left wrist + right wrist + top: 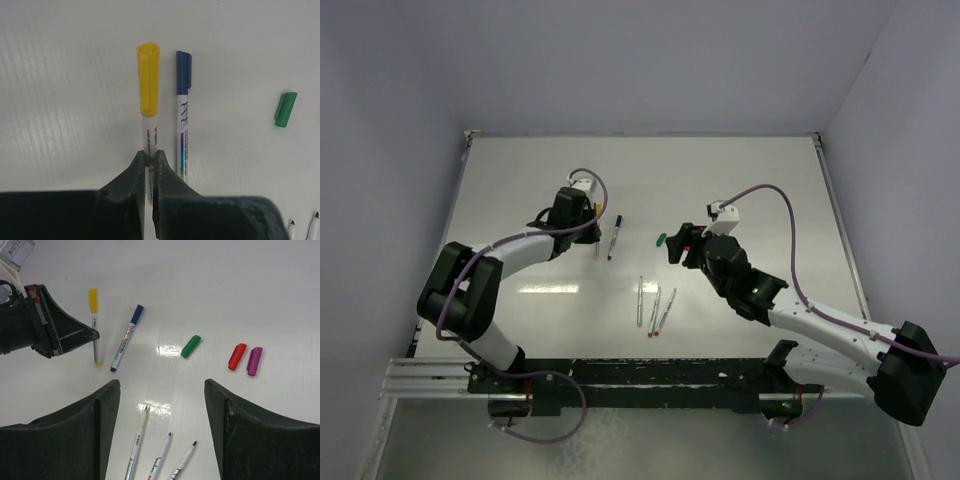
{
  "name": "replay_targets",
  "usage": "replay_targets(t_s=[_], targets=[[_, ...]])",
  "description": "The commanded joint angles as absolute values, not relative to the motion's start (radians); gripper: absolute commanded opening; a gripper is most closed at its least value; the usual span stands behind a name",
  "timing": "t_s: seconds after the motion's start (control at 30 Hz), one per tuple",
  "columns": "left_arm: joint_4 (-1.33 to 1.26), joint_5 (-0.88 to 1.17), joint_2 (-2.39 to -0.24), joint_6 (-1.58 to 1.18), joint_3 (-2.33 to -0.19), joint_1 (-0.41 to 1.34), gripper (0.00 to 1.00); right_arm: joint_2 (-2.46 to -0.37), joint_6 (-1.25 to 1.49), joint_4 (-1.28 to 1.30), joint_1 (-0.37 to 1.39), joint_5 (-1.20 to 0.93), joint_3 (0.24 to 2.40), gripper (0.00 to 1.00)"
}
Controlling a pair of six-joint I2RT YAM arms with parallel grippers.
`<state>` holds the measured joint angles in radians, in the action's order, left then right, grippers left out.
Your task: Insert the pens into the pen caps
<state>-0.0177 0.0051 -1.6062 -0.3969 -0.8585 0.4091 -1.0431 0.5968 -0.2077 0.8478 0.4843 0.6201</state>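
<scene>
left gripper [150, 159]: is clamping together on the barrel of the yellow-capped pen [148, 80]
right gripper [162, 387]: is hanging over the table [280, 300], jaws standing wide apart, gripping nothing
blue-capped pen [183, 115]: is lying just beside the yellow-capped pen, parallel
green cap [190, 346]: is lying alone, near the blue-capped pen
red cap [237, 356], purple cap [254, 361]: are lying side by side
uncapped pens [161, 455]: three are lying on the table

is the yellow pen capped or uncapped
Capped: the yellow cap sits over the tip of the pen that the left gripper pinches.
</scene>
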Motion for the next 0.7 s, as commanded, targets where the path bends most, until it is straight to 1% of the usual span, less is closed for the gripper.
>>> replay_targets(t_s=[0.0,0.03,0.07,0.13,0.17,0.47,0.67], targets=[[-0.053,0.048,-1.661,-0.368,-0.922,0.404,0.07,-1.052,0.620,-0.243,0.844,0.522,0.607,0.71],[-0.053,0.048,-1.669,-0.368,-0.928,0.405,0.08,-1.050,0.622,-0.245,0.844,0.528,0.603,0.74],[-0.050,0.046,-1.686,-0.368,-0.934,0.403,0.08,-1.047,0.629,-0.243,0.844,0.533,0.600,0.79],[-0.045,0.043,-1.712,-0.368,-0.946,0.402,0.08,-1.036,0.644,-0.245,0.843,0.552,0.589,0.96],[-0.044,0.043,-1.725,-0.369,-0.952,0.402,0.08,-1.030,0.649,-0.249,0.843,0.559,0.581,1.00],[-0.036,0.045,-1.803,-0.380,-0.988,0.401,0.11,-1.001,0.639,-0.276,0.842,0.578,0.542,1.00],[-0.012,0.045,-1.804,-0.380,-1.009,0.401,0.19,-0.984,0.650,-0.324,0.842,0.594,0.506,1.00]])
